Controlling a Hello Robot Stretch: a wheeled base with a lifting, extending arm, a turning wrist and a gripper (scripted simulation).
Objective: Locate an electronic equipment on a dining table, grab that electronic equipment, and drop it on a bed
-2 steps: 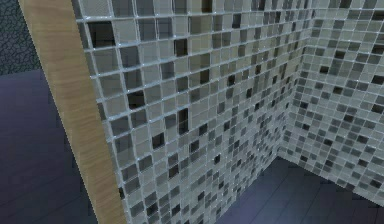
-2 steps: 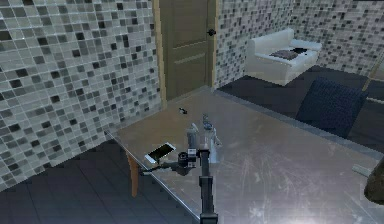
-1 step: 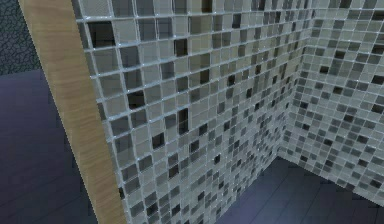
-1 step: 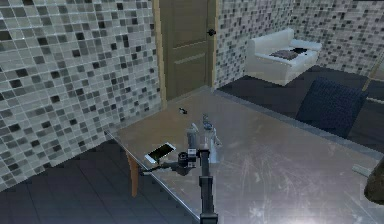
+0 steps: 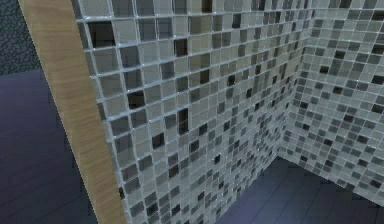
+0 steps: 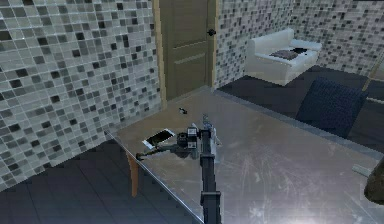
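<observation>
**Tiled wall ahead, device at the gripper's tip on the table.** In the forward view a wall (image 5: 200, 110) of grey, white and black tiles stands close ahead. It runs back to meet a second tiled wall at the view's right. A wooden edge (image 5: 75, 110) trims its near end at the left, and dark floor (image 5: 30, 160) lies beside it.

The arm side view takes in what the forward view lacks: a grey table (image 6: 280, 160) with a scuffed top and a wooden leg (image 6: 134, 176) under its left corner. The arm (image 6: 208, 185) rises from the view's bottom edge over the tabletop and ends short of the far edge. The gripper (image 6: 172, 146) is turned off to the left of the bar, toward the left corner.

The device (image 6: 158, 140), a small flat, black-faced slab with a white rim, lies on the table just inside that left corner, at the tips of the fingers. It cannot be told whether the fingers touch it, whether they are spread or pressed together, or whether the gripper holds anything.

A dark speck (image 6: 182, 107) lies on the tabletop just short of the far edge. Beyond that edge stands a brown door (image 6: 185, 50) with a dark knob (image 6: 212, 32), and tiled walls flank the door. Well past the table's far right corner stands a white couch (image 6: 283, 62) with a dark patch (image 6: 288, 52) on its seat. A dark bulky shape (image 6: 330, 100) sits between couch and table.
</observation>
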